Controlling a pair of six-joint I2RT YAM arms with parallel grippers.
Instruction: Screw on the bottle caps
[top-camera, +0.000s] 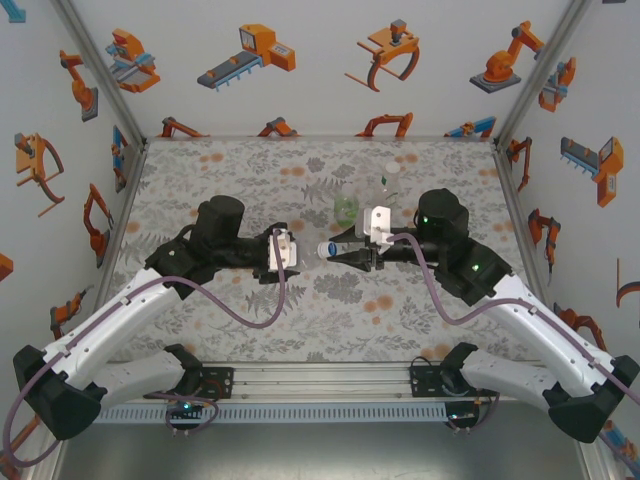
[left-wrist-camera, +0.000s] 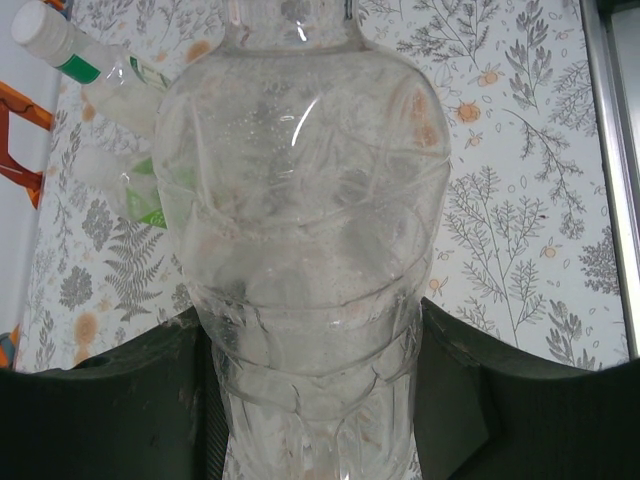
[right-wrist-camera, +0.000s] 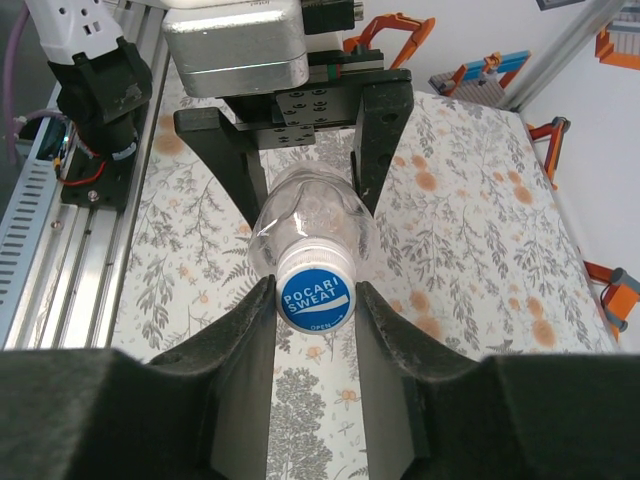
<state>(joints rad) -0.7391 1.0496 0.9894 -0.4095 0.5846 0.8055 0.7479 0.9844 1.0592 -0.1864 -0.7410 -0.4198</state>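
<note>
A colourless bottle (top-camera: 308, 248) is held on its side above the middle of the worktop (top-camera: 200, 180), its body clenched by the left tool (top-camera: 290, 248). The blue cap (right-wrist-camera: 316, 292), marked Pocari Sweat, sits on the neck and is pinched on both sides by the right tool (right-wrist-camera: 315, 300).

Cross-threading is the likely fault: if the cap's axis is not lined up with the neck, the cap may be jammed askew. The thin wall could be dented by the clench, or the bottle could be turned in the left tool's hold along with the cap, so that nothing is tightened. The smooth cap may also be lost between the fingers.

A green bottle (top-camera: 346, 208) is seen just beyond, on the worktop. The worktop is covered in a grey fern print with orange blots. The walls (top-camera: 300, 60) are white, patterned with orange robot pictures and framed by aluminium posts (top-camera: 100, 75).
</note>
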